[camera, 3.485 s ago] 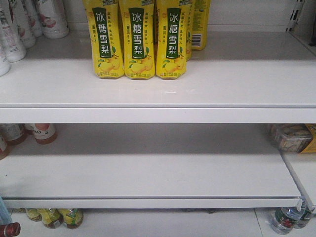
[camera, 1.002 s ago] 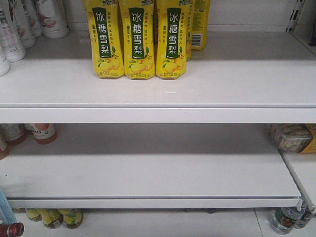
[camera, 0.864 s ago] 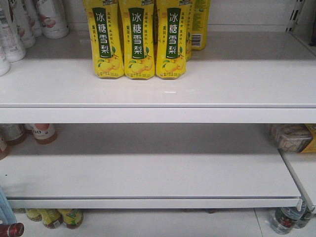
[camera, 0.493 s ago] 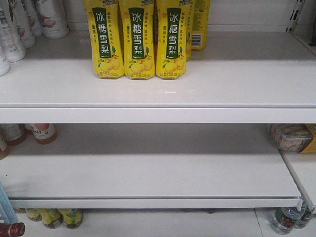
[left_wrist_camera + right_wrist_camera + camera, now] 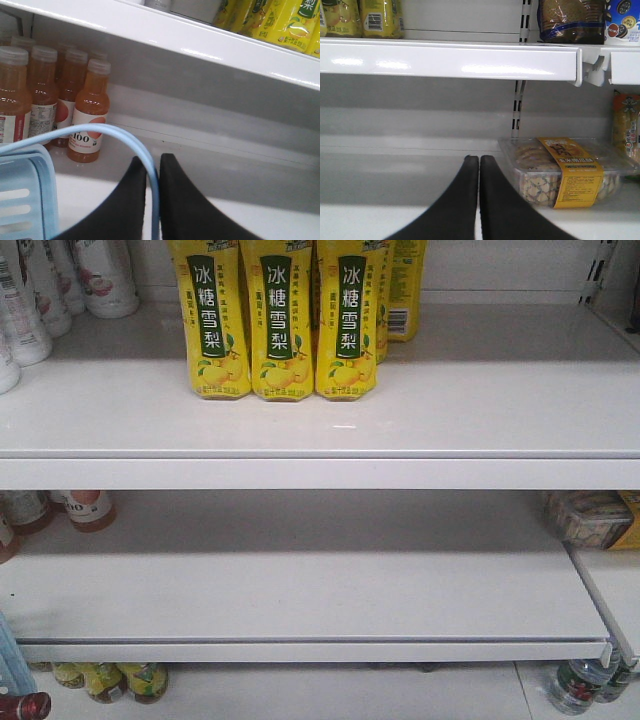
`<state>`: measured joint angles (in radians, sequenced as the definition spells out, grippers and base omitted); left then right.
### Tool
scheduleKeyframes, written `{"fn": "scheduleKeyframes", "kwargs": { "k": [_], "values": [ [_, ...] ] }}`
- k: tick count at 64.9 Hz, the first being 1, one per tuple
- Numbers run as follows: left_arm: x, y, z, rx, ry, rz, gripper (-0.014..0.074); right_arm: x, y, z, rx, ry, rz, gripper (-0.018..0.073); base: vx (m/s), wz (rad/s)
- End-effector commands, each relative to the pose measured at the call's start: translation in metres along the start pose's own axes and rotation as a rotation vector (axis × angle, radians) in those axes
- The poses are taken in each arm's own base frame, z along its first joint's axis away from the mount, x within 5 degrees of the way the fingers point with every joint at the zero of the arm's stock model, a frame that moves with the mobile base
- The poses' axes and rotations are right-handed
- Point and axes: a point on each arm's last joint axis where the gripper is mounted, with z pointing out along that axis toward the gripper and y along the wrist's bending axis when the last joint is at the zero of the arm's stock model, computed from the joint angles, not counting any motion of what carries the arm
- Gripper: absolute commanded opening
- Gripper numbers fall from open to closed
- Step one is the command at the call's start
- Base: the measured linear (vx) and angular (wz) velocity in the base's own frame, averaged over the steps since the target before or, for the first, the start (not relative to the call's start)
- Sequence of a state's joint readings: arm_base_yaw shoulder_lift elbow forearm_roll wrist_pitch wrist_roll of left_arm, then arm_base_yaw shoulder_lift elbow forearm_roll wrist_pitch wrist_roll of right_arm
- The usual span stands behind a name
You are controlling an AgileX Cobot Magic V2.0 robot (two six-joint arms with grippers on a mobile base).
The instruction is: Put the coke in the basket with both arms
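Observation:
My left gripper [image 5: 152,162] is shut on the basket's thin light blue handle [image 5: 125,137], which arches up between the black jaws. The basket's slotted body [image 5: 25,195] fills the lower left of the left wrist view, and a sliver of it [image 5: 12,670] shows at the front view's bottom left. Beside that sliver lies a dark bottle end with a red cap [image 5: 25,706], apparently the coke; its label is out of view. My right gripper [image 5: 479,160] is shut with nothing between its jaws, in front of a bare white shelf.
Yellow pear-drink bottles [image 5: 280,320] stand on the upper shelf [image 5: 320,472], white bottles [image 5: 100,275] at its left. Orange juice bottles [image 5: 87,115] line the lower shelf behind the handle. A clear biscuit box [image 5: 565,172] sits just right of the right gripper.
The basket's sliver at the front view's bottom left has crept slightly up and right, and the red-capped bottle end has shifted a little right. The shelves and their goods are unchanged.

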<state>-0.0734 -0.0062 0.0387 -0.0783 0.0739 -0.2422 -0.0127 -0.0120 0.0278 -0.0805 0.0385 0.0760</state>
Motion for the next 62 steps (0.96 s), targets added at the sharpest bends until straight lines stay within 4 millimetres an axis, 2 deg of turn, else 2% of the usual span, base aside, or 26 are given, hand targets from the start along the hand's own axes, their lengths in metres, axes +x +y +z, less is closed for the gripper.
{"fn": "scheduleKeyframes", "kwargs": {
  "k": [1, 62],
  "values": [
    [-0.0133, -0.0036, -0.0026, 0.038, -0.162, 0.074, -0.0006, -0.0027, 0.0002, -0.0008, 0.001, -0.078, -0.014, -0.0004, 0.0, 0.0],
    [-0.0133, -0.0036, -0.0026, 0.038, -0.162, 0.074, -0.0006, -0.0027, 0.0002, -0.0008, 0.001, -0.078, -0.015, -0.0005, 0.0, 0.0]
  ]
}}
